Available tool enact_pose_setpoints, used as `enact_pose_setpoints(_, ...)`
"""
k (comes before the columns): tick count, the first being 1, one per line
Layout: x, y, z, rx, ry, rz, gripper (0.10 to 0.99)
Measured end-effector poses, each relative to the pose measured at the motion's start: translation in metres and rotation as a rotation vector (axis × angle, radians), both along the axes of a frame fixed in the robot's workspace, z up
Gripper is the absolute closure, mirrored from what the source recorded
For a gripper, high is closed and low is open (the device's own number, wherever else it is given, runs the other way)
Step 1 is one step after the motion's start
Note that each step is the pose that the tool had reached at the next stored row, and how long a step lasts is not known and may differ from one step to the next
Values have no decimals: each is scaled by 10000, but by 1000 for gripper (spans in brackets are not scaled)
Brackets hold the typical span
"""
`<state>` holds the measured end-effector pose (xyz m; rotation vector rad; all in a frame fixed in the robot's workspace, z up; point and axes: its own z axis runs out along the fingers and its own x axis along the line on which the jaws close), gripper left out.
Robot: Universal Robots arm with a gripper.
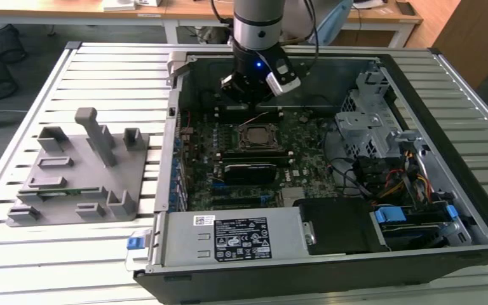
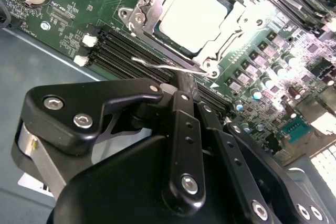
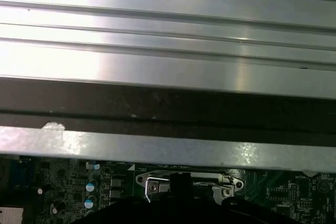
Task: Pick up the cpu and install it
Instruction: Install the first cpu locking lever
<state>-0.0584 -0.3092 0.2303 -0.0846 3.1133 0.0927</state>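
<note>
Seating appears finished: the cpu (image 2: 195,17) is lying flat inside the metal socket frame (image 2: 137,11) on the green motherboard (image 1: 312,149), near the middle of the open computer case (image 1: 473,210), with nothing holding it. In the second wrist view the gripper (image 2: 183,83) is hanging just above the thin wire lever (image 2: 168,66) at the frame's edge, its fingers (image 2: 185,85) drawn together and gripping nothing. In the exterior view the gripper (image 1: 246,96) is sitting toward the case's far wall. I judge the locking stage is in hand; the lever calls for a careful downward press that avoids the neighbouring memory slots (image 2: 123,51).
</note>
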Motion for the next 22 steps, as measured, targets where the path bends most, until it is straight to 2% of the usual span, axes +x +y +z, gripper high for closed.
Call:
enact_pose_setpoints(7,60,1,-13,0,-1,11,980)
enact_pose_setpoints(14,83,3,-31,-1,1,250,980)
enact_pose_setpoints(22,116,24,-63,1,-1,285,980)
